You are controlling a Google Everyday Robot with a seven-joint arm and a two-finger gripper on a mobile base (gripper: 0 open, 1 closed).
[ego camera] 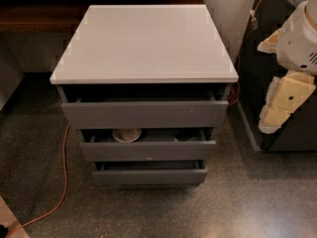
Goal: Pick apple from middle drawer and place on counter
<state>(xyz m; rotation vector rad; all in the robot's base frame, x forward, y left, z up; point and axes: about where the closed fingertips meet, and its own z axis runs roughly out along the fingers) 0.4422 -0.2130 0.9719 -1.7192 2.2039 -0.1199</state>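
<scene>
The counter (pixel 146 41) is a glossy white slab on top of the grey drawer cabinet, and it is bare. All three drawers stand slightly open. The middle drawer (pixel 148 150) is pulled out a little, and a white bowl (pixel 126 134) shows in its left half. A dark shape (pixel 188 133) lies in its right half. The apple is hidden. My gripper (pixel 282 103), cream-coloured, hangs at the right edge of the view. It is off to the right of the cabinet, about level with the top drawer (pixel 143 114), and touches nothing.
A dark brown wooden shelf (pixel 34 16) runs behind the cabinet at the left. A dark cabinet (pixel 270 43) stands at the right behind my arm. An orange cable (pixel 63 177) runs over the speckled floor left of the drawers.
</scene>
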